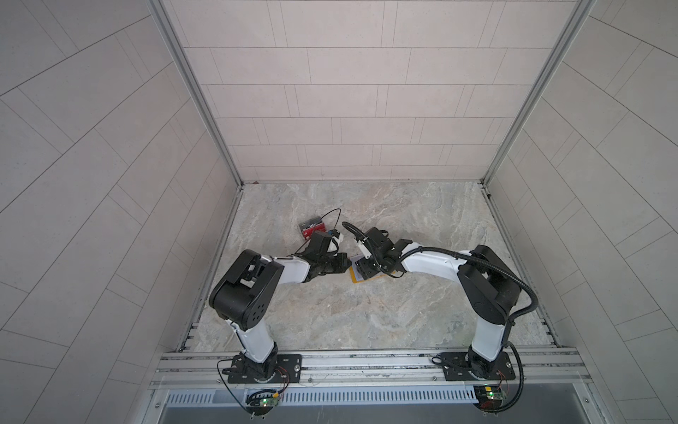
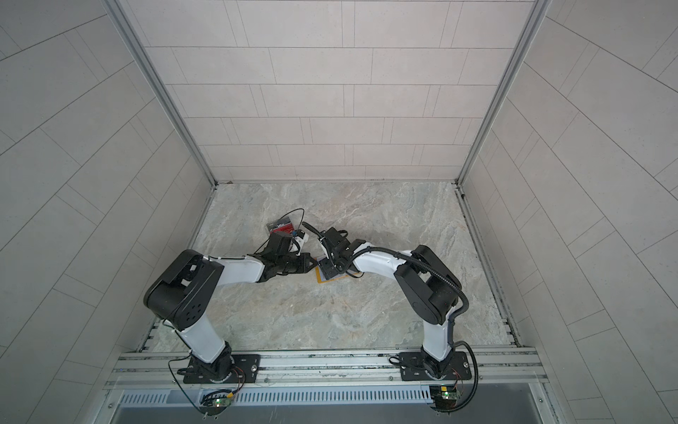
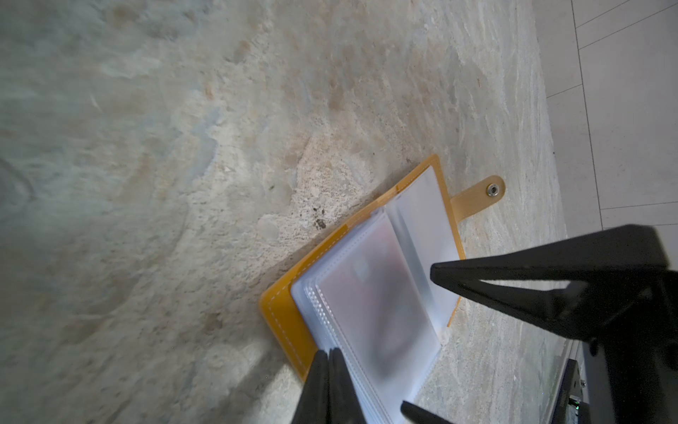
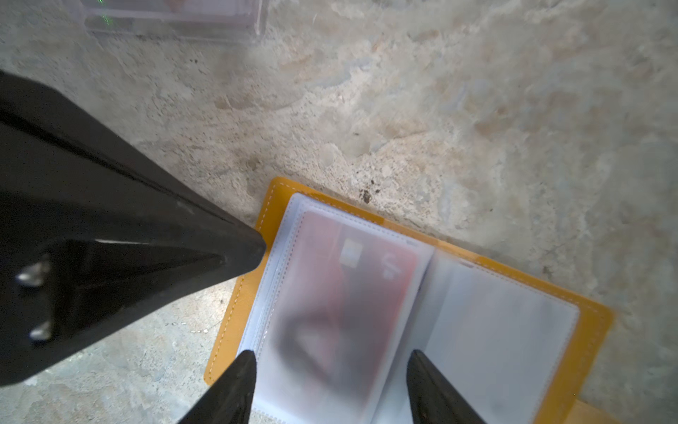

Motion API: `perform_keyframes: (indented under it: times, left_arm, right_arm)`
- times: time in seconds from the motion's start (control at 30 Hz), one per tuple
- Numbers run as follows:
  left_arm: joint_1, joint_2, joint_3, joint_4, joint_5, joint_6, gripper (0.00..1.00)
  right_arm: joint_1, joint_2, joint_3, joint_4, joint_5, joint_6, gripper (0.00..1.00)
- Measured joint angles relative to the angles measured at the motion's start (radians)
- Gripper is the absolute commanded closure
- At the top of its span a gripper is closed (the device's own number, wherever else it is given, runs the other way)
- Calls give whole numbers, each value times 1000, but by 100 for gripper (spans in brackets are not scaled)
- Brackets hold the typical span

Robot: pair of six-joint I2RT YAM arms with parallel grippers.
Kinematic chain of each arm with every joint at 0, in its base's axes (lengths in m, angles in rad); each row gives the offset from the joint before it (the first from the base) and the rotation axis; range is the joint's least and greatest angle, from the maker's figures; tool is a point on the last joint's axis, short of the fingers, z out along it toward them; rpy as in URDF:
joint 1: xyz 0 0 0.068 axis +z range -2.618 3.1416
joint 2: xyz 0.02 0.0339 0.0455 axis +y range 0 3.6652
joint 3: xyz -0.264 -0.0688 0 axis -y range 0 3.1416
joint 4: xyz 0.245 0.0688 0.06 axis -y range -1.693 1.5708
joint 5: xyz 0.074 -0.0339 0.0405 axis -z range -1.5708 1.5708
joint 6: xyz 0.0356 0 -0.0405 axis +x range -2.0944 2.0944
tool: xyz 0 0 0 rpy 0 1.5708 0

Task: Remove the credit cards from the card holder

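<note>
Left end effector: nearest the lens in the left wrist view. Its fingers are clenched together at the outer edge of the sleeve stack. Whether a sleeve edge is caught between them cannot be told.
Right end effector: released, with fingers spread wide and set astride the uppermost page. Nothing is gripped.
Card holder: laid open and flat near the middle of the table, between the two end effectors. The strap tab is unsnapped and rests on the table.
Credit card: one red card is seen, blurred, inside the uppermost clear sleeve and not yet drawn out.
Clear box: stood between ten and eleven o'clock from the holder, with red and dark colours seen in it.
Handling, as judged: the card is expected to be light, thin, stiff and slick. The sleeves are soft and floppy and likely to lift with it. The holder is likely to slide unless pinned.
Hold, as judged: the card is best pinched by its edge at the sleeve mouth while the cover is pressed down. Which side the mouth is on cannot be made out.
</note>
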Motion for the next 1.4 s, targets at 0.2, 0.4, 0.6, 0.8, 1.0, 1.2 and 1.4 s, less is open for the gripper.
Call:
perform_keyframes:
  times: [0.2, 0.4, 0.6, 0.8, 1.0, 1.2, 1.4]
  left_arm:
    - [-2, 16, 0, 11, 3, 0, 96]
    - [-2, 19, 0, 21, 5, -7, 96]
    - [-2, 26, 0, 26, 7, -15, 96]
    - [-2, 26, 0, 25, 7, -15, 96]
    - [-2, 26, 0, 17, 6, -7, 96]
    - [-2, 26, 0, 13, 6, 10, 96]
    - [-2, 26, 0, 9, 6, 26, 97]
  right_arm:
    - [0, 17, 0, 20, -1, 6, 31]
    - [1, 31, 1, 42, -5, 7, 32]
    - [2, 47, 8, 47, 3, 7, 35]
    - [2, 50, 14, 48, 18, 11, 42]
    - [0, 50, 14, 52, 26, 15, 47]
    - [-13, 50, 14, 55, 26, 27, 50]
    - [-18, 48, 14, 52, 46, 30, 51]
